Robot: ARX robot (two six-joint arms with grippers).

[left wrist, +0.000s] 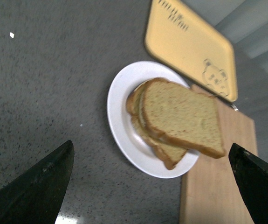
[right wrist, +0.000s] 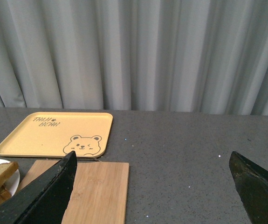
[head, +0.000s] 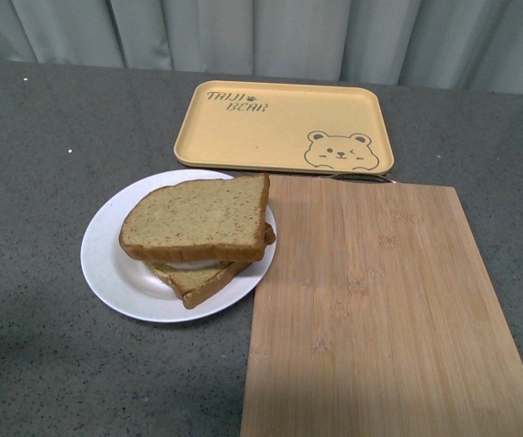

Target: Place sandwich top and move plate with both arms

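Front view, neither arm in frame.

Nearest: a wooden cutting board (head: 388,309) lies flat on the grey bench (head: 34,137). It runs from the near edge of the view away to the right of centre, grain lengthwise, surface bare.

Left of the board: the white plate (head: 106,264). Its right rim meets the board's left edge; I cannot tell whether the two touch or overlap.

On the plate: the sandwich top (head: 197,218) – brown, speckled, darker crust – lies flat on a lower slice (head: 202,282). It is turned a little out of line, so a corner of the lower slice pokes out toward the near side. A pale layer shows between the two; I cannot tell what it is. On the board side the top slice reaches the plate's rim, and in the left wrist view its corner stands out past the rim over the board's edge.

Beyond the board: a yellow tray (head: 284,127), its near edge just beside the board's far edge. It has dark lettering at the far left corner, a bear face at the near right corner, and nothing lying on it.

Farthest: a pale grey curtain (head: 261,36) in folds behind the bench.

Left jaws – spread wide, nothing between them, above the bench with the plate and sandwich in sight ahead.

Right jaws – spread wide, nothing held, facing the tray, the board's far end and the curtain.
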